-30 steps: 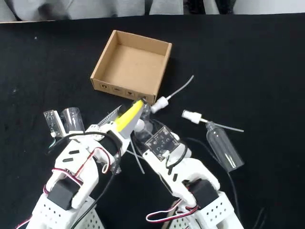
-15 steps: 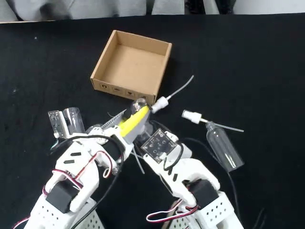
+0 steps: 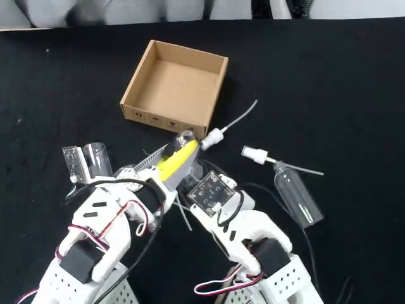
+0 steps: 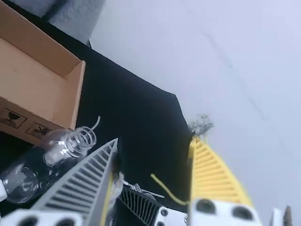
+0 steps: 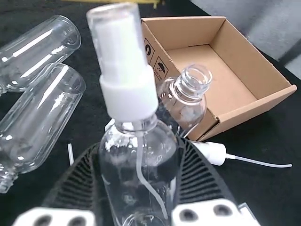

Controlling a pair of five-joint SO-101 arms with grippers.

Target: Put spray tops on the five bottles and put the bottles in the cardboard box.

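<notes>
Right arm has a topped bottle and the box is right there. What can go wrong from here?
1. The spray top on the held bottle in the right gripper looks slightly tilted. If it is not seated, it may come off in transit.
2. An uncapped bottle sits between it and the cardboard box, so a direct move could knock it.
3. The open left gripper is close by, so the arms could clash.

One cardboard box (image 3: pixel 174 85) sits at eleven o'clock on the surface. I count five clear bottles. A far-left bottle (image 3: pixel 73 163) and its neighbour bottle (image 3: pixel 97 158) lie at nine o'clock, an open-necked bottle (image 3: pixel 185 137) near the middle and a right bottle (image 3: pixel 299 195) at four o'clock. The fifth is a capped bottle (image 5: pixel 138 165). There are five spray tops: a fitted spray top (image 5: pixel 124 61), a loose spray top (image 3: pixel 214 136) and a second loose spray top (image 3: pixel 255 153) at three o'clock, and two more under the grippers.
</notes>
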